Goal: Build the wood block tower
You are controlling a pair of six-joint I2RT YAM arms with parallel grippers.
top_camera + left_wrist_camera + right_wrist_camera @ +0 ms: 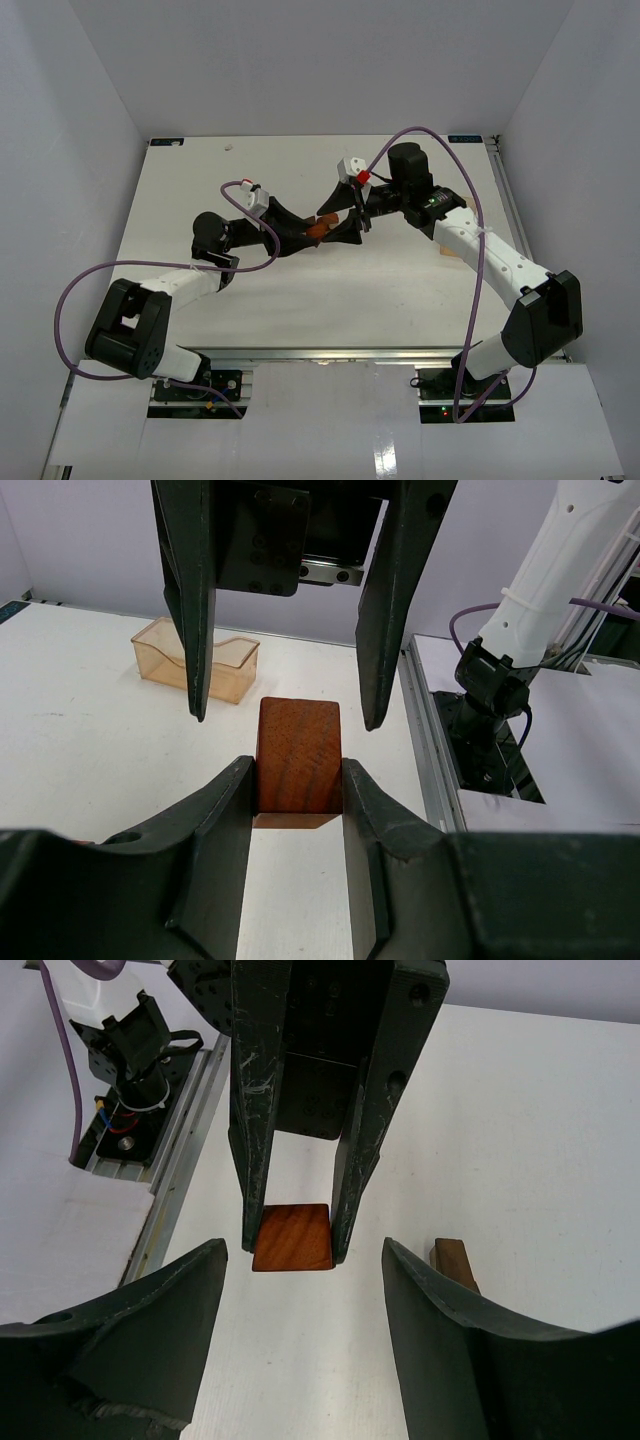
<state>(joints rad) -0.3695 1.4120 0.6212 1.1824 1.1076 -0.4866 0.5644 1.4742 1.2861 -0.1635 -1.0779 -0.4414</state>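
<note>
Step in hand: probably handing 1 block from the left end effector to the right. The left end effector (297, 768) pinches the reddish-brown block (292, 1238) at frame centre; the right end effector (305, 1252) is spread. Next: close the right on the block, then release the left.

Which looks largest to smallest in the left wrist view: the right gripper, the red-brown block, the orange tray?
1. right gripper: largest by far.
2-3. red-brown block and orange tray: about alike. The tray sits farther off and partly behind a finger, so I won't rank them.
</note>
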